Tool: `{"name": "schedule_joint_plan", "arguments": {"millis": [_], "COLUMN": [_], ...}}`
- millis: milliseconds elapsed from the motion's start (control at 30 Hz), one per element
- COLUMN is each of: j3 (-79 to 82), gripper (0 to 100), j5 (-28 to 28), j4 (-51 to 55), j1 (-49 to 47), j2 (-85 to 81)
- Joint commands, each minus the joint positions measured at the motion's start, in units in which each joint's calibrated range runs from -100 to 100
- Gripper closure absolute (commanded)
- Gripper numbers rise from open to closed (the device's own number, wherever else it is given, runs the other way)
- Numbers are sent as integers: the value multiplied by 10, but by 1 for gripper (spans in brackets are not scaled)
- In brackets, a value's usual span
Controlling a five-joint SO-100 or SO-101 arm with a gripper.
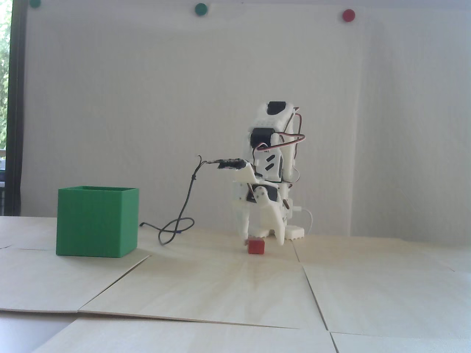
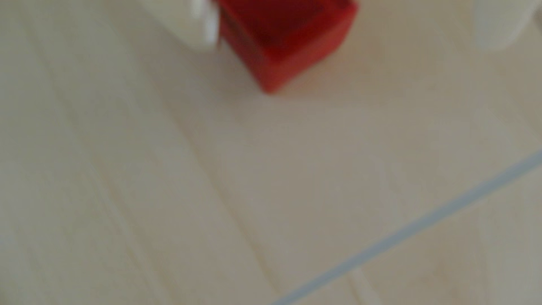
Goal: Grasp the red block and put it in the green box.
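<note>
Item: red block (image 1: pixel 256 246), on table; my gripper (image 1: pixel 263 238) spread astride it. Advised: centre, lower, then pinch squarely.

The wrist view is all blur, and the red block (image 2: pixel 286 41) gets chopped off by the top edge. Both fingers (image 2: pixel 202 23) are cropped there too, so contact's anyone's guess.
</note>
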Motion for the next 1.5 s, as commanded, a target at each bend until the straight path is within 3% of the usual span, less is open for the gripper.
{"name": "schedule_joint_plan", "arguments": {"millis": [0,200,733,867,967,1000,1033,1233,1467], "j3": [-79,-100,20,33,32,32,32,29,26], "gripper": [69,69,70,79,98,99,96,96,66], "j5": [-2,-4,-1,-1,-5,-5,-4,-5,-6], "j4": [37,101,109,109,104,103,105,104,105], "j1": [16,9,-56,-63,-62,-60,-60,-59,-58], "j2": [-2,-2,-2,-2,-2,-2,-2,-4,-10]}}
